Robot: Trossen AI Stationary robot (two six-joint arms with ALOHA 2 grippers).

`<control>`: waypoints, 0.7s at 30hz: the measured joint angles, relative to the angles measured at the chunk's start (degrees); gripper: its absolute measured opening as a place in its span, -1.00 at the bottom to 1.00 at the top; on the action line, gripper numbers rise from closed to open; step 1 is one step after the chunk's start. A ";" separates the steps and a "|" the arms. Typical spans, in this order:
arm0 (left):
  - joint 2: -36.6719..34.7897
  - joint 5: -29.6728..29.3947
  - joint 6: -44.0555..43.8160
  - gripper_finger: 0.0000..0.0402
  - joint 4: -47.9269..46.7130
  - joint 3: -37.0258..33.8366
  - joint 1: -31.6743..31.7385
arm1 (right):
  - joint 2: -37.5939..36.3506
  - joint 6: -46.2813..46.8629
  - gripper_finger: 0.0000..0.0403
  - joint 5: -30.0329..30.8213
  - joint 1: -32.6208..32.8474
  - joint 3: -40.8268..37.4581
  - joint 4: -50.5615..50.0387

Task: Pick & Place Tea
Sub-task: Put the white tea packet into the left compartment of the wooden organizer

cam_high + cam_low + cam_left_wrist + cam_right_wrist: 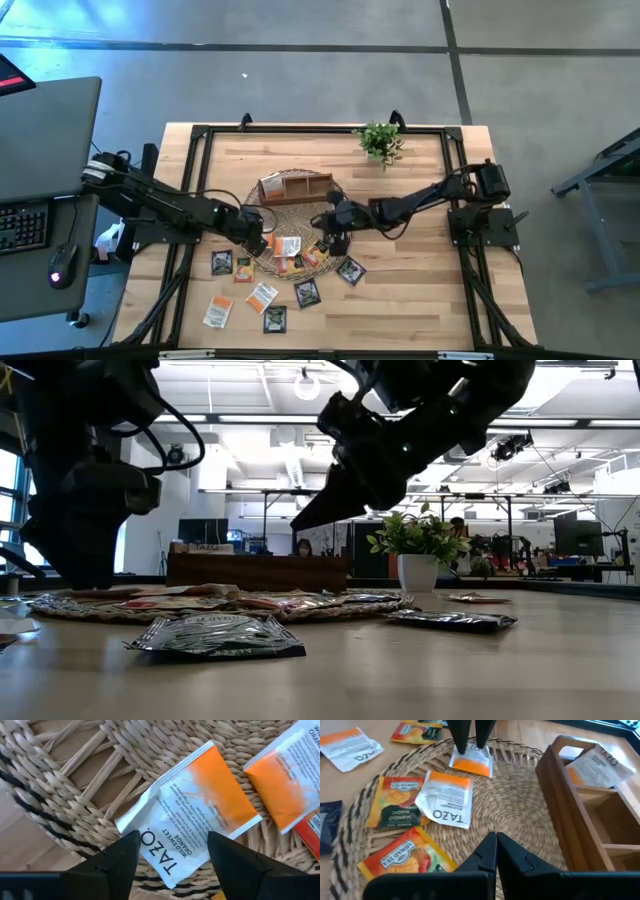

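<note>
A dark tea packet [218,637] is lying nearest on the table. Beyond, the left gripper [172,852] is reaching down with fingers spread astride a white-orange packet [200,805] on the woven mat [520,800]. The right gripper [496,851] is hovering empty above the mat, fingers pressed together.

Orange-and-white tea packets [445,800] lie flat on the woven mat [520,805]. Dark packets [307,293] lie scattered on the table [420,310] beside it.
</note>
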 joint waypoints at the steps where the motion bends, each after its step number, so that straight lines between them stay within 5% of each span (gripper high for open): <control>1: -0.04 -0.01 0.20 0.08 0.12 -0.01 0.00 | 0.00 0.01 -0.99 -0.02 0.02 0.00 -0.02; 11: -3.76 -1.05 4.87 -0.28 -7.40 4.70 0.00 | 0.00 0.17 -0.98 0.11 0.00 0.00 -0.02; 21: -1.61 -4.37 9.80 -0.03 -11.03 4.73 0.11 | 0.00 -0.49 -0.95 0.17 -0.04 0.01 -0.04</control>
